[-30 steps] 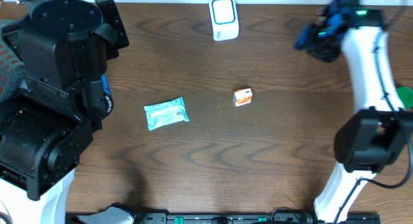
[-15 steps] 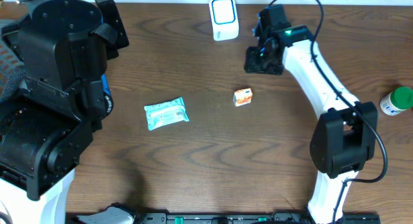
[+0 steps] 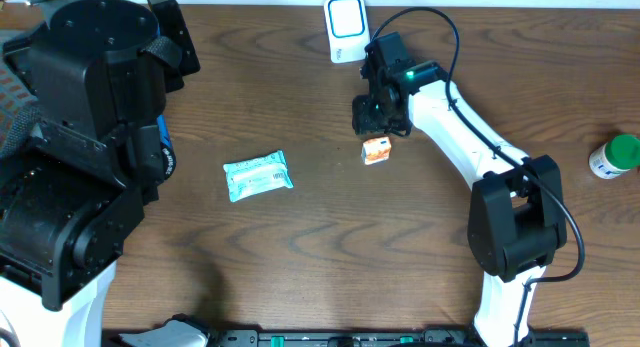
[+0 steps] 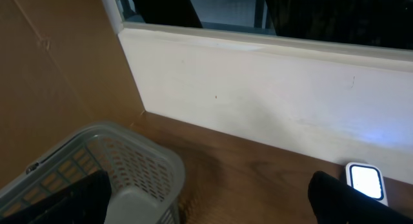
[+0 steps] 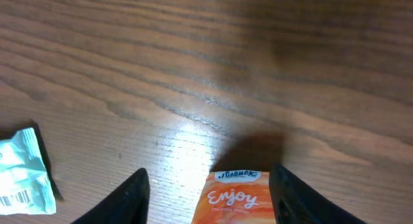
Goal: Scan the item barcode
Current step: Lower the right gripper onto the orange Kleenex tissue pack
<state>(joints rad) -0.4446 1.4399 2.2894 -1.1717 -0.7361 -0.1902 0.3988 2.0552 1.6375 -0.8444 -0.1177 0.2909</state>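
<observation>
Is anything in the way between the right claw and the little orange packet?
No, nothing visible is. The right gripper hangs open right over the orange packet, with a finger showing on each side of it.

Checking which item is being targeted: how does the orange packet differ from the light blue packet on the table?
The orange packet is smaller than the light blue packet. The orange packet sits between the open fingers of the right gripper; the light blue packet lies apart, farther left. The orange packet shows the word Enjoy, the light blue packet a barcode. Both are on the table, unheld.
</observation>
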